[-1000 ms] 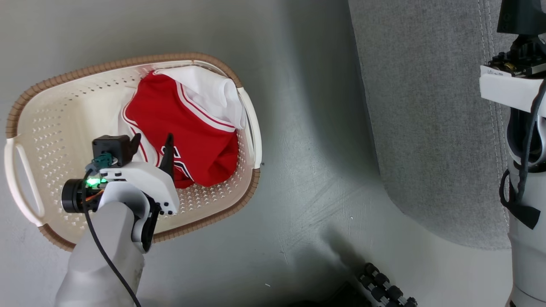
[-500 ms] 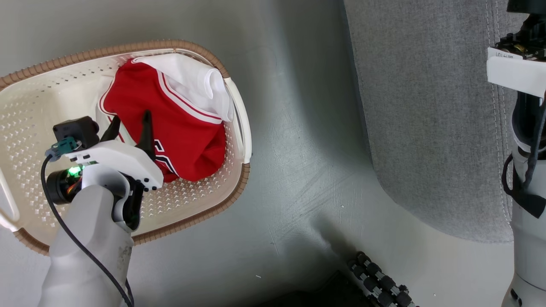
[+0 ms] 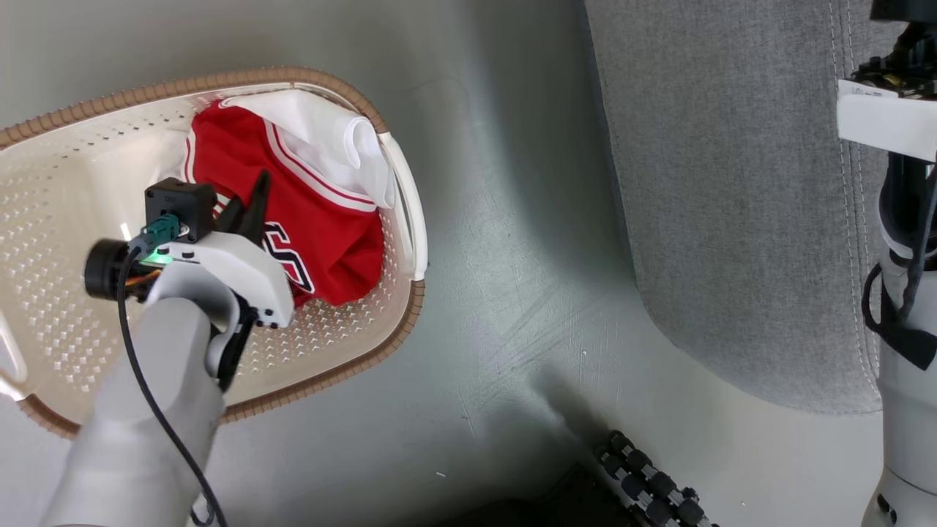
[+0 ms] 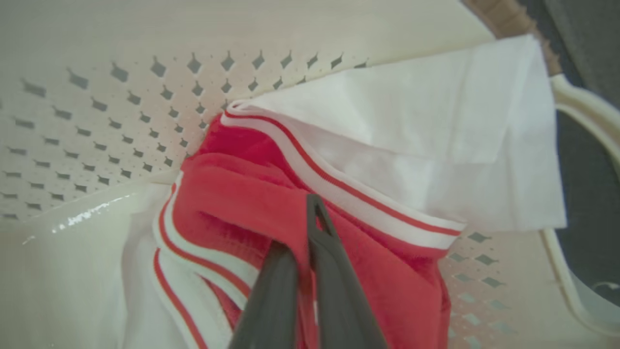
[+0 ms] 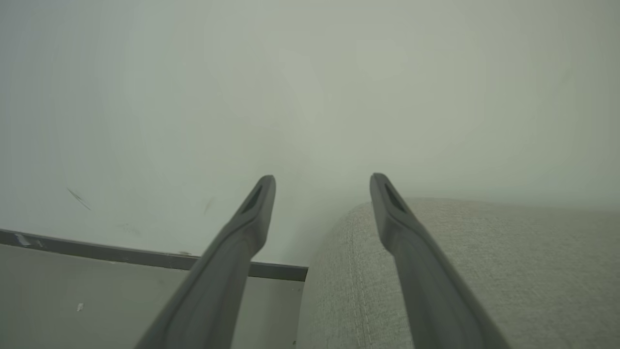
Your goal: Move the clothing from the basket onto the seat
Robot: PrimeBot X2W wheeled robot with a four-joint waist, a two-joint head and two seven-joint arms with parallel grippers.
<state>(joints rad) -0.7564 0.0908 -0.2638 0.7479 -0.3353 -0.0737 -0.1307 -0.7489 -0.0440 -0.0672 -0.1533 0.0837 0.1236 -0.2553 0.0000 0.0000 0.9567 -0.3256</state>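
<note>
The cream basket (image 3: pixel 344 366) with a brown rim stands on the floor at the left. In it lies the clothing (image 3: pixel 322 227), red with white trim and navy letters, and a white cloth (image 3: pixel 329 146) is folded over its far side. My left gripper (image 3: pixel 249 201) is inside the basket. The left wrist view shows this gripper (image 4: pixel 298 228) shut on a raised fold of the red clothing (image 4: pixel 232 203), beside the perforated basket wall (image 4: pixel 97 97). The grey seat (image 3: pixel 732 183) fills the right. My right gripper (image 5: pixel 322 182) is open in the air, over the seat's rounded edge (image 5: pixel 484 252).
Grey-green floor lies between the basket and the seat. A black ridged part (image 3: pixel 651 483) of my base sits at the bottom. My pale right arm (image 3: pixel 904 351) runs along the right edge. A pale wall with a dark baseboard (image 5: pixel 121 252) is ahead of the right gripper.
The left gripper's fingers have closed on a fold of the red clothing, and the navy lettering shows more. The camera shifted a little at first. The right gripper stays open.
</note>
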